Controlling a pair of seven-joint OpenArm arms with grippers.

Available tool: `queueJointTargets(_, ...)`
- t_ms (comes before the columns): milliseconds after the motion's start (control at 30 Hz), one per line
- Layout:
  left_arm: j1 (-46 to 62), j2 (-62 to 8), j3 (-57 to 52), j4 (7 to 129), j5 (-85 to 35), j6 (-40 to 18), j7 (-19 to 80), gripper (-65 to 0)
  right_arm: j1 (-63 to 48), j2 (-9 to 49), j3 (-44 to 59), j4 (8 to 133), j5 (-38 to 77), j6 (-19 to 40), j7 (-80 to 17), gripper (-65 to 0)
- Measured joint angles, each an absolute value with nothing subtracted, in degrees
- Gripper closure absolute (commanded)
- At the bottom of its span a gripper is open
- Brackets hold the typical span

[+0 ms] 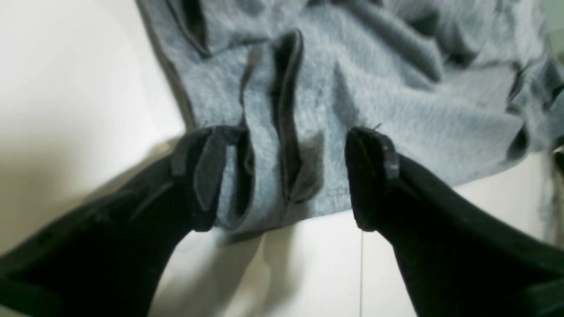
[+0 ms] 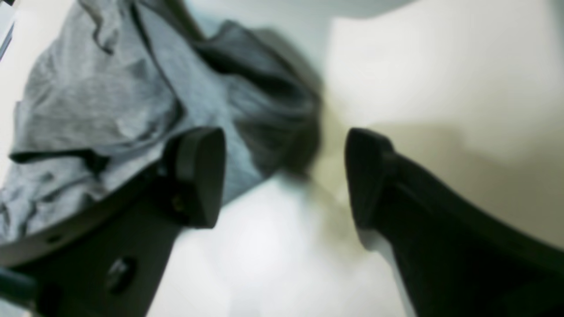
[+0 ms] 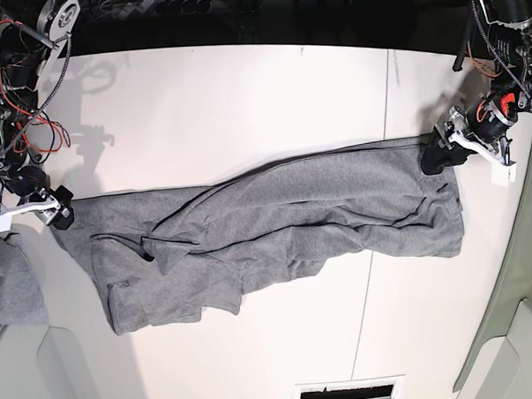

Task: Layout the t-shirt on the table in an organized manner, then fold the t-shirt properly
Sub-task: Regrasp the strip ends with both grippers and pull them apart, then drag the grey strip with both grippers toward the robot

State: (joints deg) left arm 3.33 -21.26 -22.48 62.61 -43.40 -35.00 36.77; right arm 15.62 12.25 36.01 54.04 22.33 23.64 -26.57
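- Table [image 3: 244, 94]: broad, white, thin dark seam.
- T-shirt [image 3: 276, 225]: stretched rumpled across the middle, long axis from left edge to right edge.
- Left gripper [image 1: 282, 176]: jaws apart, straddling a hem fold, right edge.
- Right gripper [image 2: 284, 176]: jaws apart, cloth just beside one finger, left edge.

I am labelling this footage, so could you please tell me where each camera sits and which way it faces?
Left wrist: on the left arm, looking past the open left gripper at a bunched edge of the t-shirt on the table.
Right wrist: on the right arm, looking past the open right gripper at the shirt's other end; blurred.
Base: overhead, facing down; both arms show at the shirt's ends.
All views share the t-shirt and the table.
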Motion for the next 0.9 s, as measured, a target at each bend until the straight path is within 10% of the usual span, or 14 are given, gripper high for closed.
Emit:
queueJointTargets(167, 1.26, -19.92, -22.52, 60.71, -42.04, -34.96, 35.88, -38.8, 17.72, 10.70, 35.59, 52.58, 22.63, 23.97, -26.59, -41.4)
queueJointTargets(300, 1.15, -19.40, -22.46, 60.34, -40.36, -37.52, 36.80, -0.7, 18.09, 9.98, 34.85, 52.58, 22.26, 23.97, -26.59, -8.1)
queueJointTargets(333, 1.30, -19.38, -22.46, 60.34, -40.51, -38.37, 36.91, 0.0, 18.11, 9.98, 34.83, 52.58, 22.17, 23.97, -26.61, 0.0)
queueJointTargets(900, 14.90, -22.96, -24.49, 79.55, -47.64, -39.31, 44.73, 0.0, -0.47, 11.86, 35.00, 75.44, 30.65, 29.69, -37.52, 0.0)
